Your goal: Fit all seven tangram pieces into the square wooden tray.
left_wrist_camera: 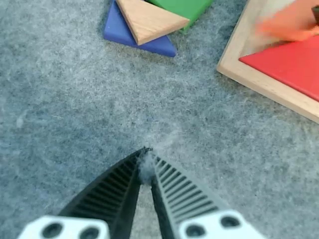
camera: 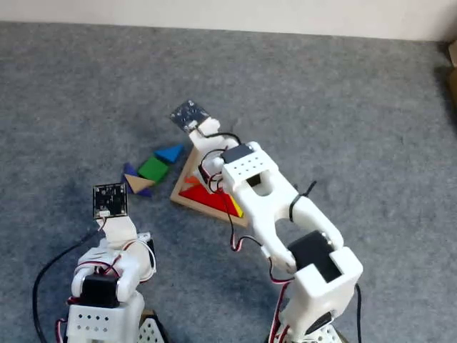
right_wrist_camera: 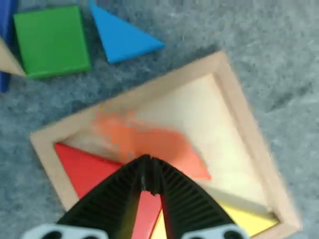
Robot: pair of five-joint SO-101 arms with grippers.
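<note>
The square wooden tray (right_wrist_camera: 241, 107) lies on grey carpet, also seen as the tray (camera: 187, 202) and the tray (left_wrist_camera: 234, 62). A red triangle (right_wrist_camera: 84, 167), a yellow piece (right_wrist_camera: 241, 221) and a blurred orange piece (right_wrist_camera: 149, 142) are inside it. My right gripper (right_wrist_camera: 145, 175) is shut, its tips over the tray at the orange piece's edge. Outside the tray lie a green square (right_wrist_camera: 50, 42), a light blue triangle (right_wrist_camera: 122, 37), a plain wooden triangle (left_wrist_camera: 149, 20) and a dark blue piece (left_wrist_camera: 129, 37) partly under it. My left gripper (left_wrist_camera: 145, 162) is shut and holds nothing, on bare carpet short of those pieces.
Grey carpet covers the whole table. The loose pieces cluster by the tray's corner, the green square (camera: 153, 168) among them. The right arm's white body (camera: 285, 214) hides part of the tray. Open carpet lies to the right and at the back.
</note>
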